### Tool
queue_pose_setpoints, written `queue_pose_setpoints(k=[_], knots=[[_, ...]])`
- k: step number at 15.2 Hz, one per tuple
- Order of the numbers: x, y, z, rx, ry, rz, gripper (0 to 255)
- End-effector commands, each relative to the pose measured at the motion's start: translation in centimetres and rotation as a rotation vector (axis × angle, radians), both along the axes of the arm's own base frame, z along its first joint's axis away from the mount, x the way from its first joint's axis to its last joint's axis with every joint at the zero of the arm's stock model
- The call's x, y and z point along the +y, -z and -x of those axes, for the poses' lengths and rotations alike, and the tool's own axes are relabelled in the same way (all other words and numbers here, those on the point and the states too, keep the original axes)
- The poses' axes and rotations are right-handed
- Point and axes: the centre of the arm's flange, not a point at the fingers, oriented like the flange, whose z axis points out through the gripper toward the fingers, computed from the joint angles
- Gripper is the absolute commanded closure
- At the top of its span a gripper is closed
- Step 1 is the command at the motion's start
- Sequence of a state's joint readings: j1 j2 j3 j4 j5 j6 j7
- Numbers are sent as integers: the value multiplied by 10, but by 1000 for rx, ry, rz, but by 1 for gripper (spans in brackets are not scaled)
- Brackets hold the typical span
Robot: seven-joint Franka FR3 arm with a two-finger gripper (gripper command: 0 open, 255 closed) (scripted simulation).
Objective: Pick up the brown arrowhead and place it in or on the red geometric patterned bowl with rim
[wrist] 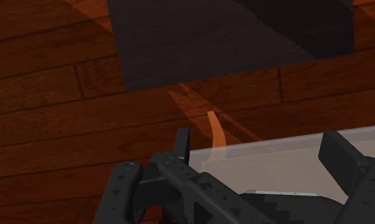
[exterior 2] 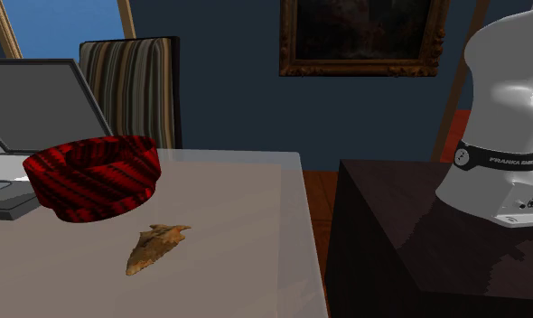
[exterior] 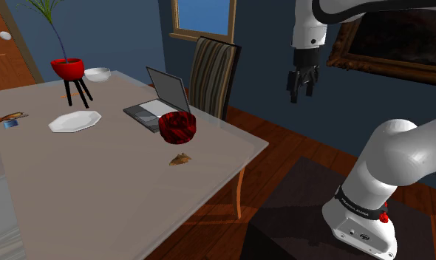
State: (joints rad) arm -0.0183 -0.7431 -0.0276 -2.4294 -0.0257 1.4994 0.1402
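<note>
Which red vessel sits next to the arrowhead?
The dark-patterned red bowl by the laptop; the plain red pot holds a plant on a black stand.

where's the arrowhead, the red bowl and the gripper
brown arrowhead point(exterior 2: 154, 247): second exterior view, middle of its blade
red bowl point(exterior 2: 100, 193): second exterior view, its outer wall
gripper point(exterior: 301, 91): shoulder view, midway between its fingertips

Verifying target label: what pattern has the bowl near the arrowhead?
Bowl: red with black bands; clearest in second exterior view.

The laptop point(exterior 2: 34, 104) runs off the second exterior view's left edge, while the table point(exterior: 98, 185) hides the lower half of the striped chair point(exterior: 213, 74).
</note>
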Motion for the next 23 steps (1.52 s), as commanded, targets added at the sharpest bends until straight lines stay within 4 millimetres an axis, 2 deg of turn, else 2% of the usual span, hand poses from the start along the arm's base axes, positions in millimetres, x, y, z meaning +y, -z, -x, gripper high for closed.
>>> queue_pose_setpoints(k=[1, 12, 23], knots=[[0, 0, 0, 0, 0, 0, 0], [92, 81, -59, -31, 242, -20, 0], [168, 157, -141, -61, 484, -39, 0]])
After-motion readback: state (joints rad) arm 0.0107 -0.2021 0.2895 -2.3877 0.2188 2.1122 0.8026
